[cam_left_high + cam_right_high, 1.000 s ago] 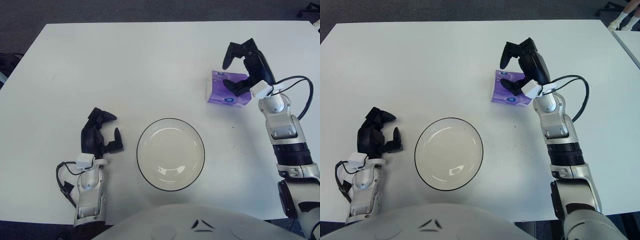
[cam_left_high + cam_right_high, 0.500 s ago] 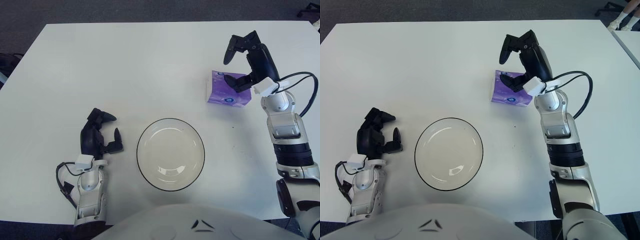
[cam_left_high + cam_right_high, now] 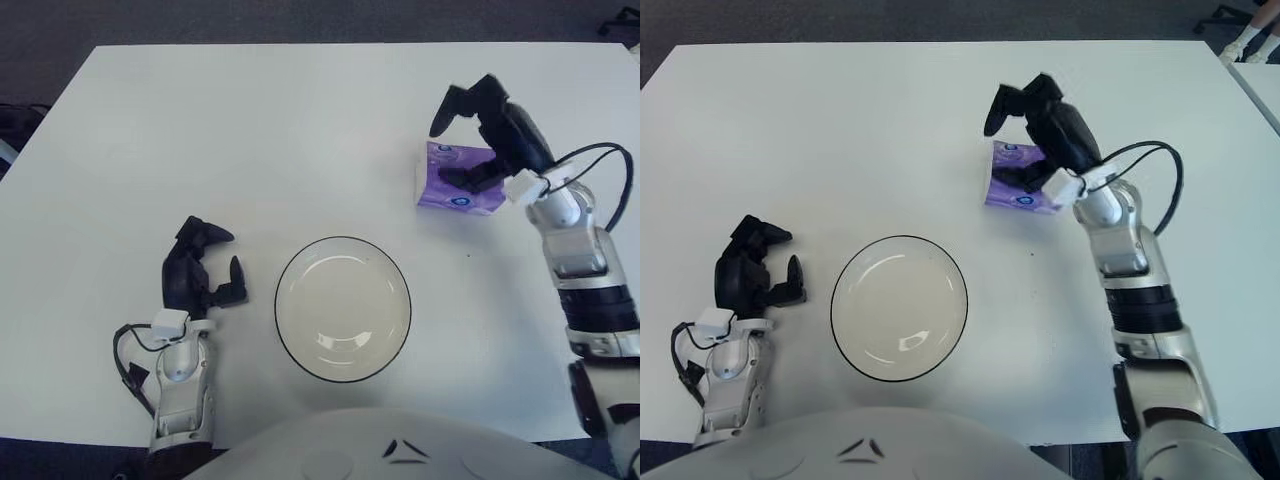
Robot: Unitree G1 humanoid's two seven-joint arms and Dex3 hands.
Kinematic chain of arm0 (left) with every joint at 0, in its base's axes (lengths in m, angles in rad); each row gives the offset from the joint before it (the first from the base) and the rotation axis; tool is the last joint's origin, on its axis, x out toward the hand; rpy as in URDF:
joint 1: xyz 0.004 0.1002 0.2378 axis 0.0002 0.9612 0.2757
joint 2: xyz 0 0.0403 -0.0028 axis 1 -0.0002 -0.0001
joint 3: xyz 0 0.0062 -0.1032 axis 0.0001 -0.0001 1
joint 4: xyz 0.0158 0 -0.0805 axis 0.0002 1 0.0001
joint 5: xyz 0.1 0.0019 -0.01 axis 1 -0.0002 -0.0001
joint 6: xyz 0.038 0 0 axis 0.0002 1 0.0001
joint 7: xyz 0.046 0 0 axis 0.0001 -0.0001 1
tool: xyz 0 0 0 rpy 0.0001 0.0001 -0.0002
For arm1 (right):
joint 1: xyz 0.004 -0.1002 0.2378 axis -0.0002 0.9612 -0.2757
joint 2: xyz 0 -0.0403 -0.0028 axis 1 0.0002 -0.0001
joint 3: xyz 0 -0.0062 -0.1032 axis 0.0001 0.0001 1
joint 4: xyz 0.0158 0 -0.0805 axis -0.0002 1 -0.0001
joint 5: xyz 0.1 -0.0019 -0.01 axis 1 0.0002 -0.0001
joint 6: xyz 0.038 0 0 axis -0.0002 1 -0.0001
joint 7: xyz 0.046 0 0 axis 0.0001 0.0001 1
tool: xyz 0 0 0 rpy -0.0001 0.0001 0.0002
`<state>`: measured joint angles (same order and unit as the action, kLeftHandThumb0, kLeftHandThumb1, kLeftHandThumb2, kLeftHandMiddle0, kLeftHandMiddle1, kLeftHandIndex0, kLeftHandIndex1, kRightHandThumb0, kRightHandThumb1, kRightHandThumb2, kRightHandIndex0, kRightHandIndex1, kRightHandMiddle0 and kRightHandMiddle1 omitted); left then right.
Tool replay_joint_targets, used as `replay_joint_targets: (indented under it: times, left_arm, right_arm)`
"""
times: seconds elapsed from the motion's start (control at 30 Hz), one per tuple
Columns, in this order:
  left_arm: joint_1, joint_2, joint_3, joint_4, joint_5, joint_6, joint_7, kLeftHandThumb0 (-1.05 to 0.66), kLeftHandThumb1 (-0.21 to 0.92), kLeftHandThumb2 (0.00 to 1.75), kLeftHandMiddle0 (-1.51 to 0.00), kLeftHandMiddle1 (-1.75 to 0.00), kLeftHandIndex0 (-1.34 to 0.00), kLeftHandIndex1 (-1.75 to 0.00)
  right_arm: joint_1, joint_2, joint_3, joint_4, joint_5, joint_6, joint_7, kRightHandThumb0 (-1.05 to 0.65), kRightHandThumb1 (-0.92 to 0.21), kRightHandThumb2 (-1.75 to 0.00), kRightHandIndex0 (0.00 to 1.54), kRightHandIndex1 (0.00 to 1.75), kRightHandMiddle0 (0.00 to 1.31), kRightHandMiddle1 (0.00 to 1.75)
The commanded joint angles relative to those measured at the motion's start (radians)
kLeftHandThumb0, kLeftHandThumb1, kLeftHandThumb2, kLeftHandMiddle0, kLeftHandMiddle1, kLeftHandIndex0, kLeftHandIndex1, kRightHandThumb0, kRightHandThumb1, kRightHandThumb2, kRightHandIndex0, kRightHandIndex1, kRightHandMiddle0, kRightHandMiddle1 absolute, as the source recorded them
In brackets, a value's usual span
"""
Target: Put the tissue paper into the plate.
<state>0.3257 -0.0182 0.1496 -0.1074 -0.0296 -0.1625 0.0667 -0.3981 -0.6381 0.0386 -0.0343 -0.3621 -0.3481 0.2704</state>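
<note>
though the table [image 3: 250,130] is wide, you have only two things on it: one purple tissue pack [image 3: 452,189] and one plate [image 3: 342,308]. you also have two hands in view, one each side.

the pack lies flat on the table's right half, beyond the plate and to its right, well apart from it. your right hand [image 3: 487,130] sits directly over the pack. its fingers are spread, not closed: two fingers [image 3: 447,104] arch up and reach past the pack's far left corner, clear of it, while the thumb [image 3: 468,176] lies low across the pack's top with its tip near the left side. whether the thumb actually presses the wrapper you cannot tell from these views. the pack is not gripped.

the right forearm runs up from the lower right edge, angled toward the table's middle, wrist bent so the palm faces down and left over the pack. a black cable loops beside the wrist.

your left hand [image 3: 200,270] shows to the left of the plate, near it, fingers loosely curled and holding nothing, forearm pointing straight away from the body. the plate holds nothing.
</note>
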Motion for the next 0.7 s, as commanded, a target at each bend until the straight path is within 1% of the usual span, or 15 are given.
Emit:
replay_joint_targets:
  times: [0.0, 0.07, 0.13, 0.27, 0.37, 0.47, 0.57, 0.67]
  left_arm:
    - [0.048, -0.008, -0.004, 0.046, 0.001, 0.047, 0.002, -0.01, 0.00, 1.66, -0.83, -1.75, -0.66, -1.66]
    - [0.048, -0.010, -0.003, 0.048, -0.006, 0.042, -0.003, -0.01, 0.00, 1.66, -0.83, -1.75, -0.67, -1.66]
    - [0.049, -0.011, -0.003, 0.051, -0.010, 0.037, -0.007, -0.01, 0.01, 1.65, -0.83, -1.75, -0.67, -1.66]
    - [0.048, -0.013, -0.003, 0.057, -0.013, 0.032, -0.010, -0.01, 0.01, 1.65, -0.83, -1.75, -0.67, -1.66]
    - [0.046, -0.014, -0.006, 0.063, -0.014, 0.029, -0.012, -0.01, 0.01, 1.65, -0.83, -1.75, -0.67, -1.66]
    - [0.046, -0.014, -0.008, 0.063, -0.012, 0.029, -0.011, -0.01, 0.00, 1.65, -0.84, -1.75, -0.67, -1.65]
    - [0.045, -0.014, -0.011, 0.061, -0.005, 0.039, -0.005, -0.01, 0.00, 1.66, -0.84, -1.75, -0.67, -1.66]
    - [0.045, -0.013, -0.013, 0.058, -0.001, 0.047, -0.003, -0.01, 0.00, 1.66, -0.85, -1.75, -0.66, -1.66]
  right_arm:
    - [-0.002, -0.078, 0.004, -0.021, -0.018, 0.030, 0.093, -1.00, -0.62, -0.67, 0.01, 0.13, 0.01, 0.15]
    - [-0.010, -0.112, 0.006, -0.032, -0.035, 0.060, 0.140, -1.03, -0.68, -0.57, 0.01, 0.05, 0.00, 0.06]
    - [-0.016, -0.135, 0.012, -0.044, -0.061, 0.083, 0.168, -1.04, -0.70, -0.52, 0.00, 0.03, 0.00, 0.03]
    - [-0.022, -0.164, 0.025, -0.061, -0.119, 0.111, 0.196, -1.05, -0.73, -0.43, 0.00, 0.00, 0.00, 0.01]
    - [-0.041, -0.201, 0.044, -0.063, -0.161, 0.134, 0.251, -1.05, -0.76, -0.37, 0.00, 0.00, 0.00, 0.00]
    - [-0.052, -0.213, 0.054, -0.062, -0.178, 0.145, 0.279, -1.05, -0.77, -0.34, 0.00, 0.00, 0.00, 0.00]
    - [-0.091, -0.230, 0.083, -0.028, -0.206, 0.145, 0.319, -1.05, -0.76, -0.32, 0.00, 0.00, 0.00, 0.00]
    - [-0.117, -0.233, 0.103, 0.000, -0.224, 0.137, 0.333, -1.05, -0.75, -0.31, 0.00, 0.00, 0.00, 0.00]
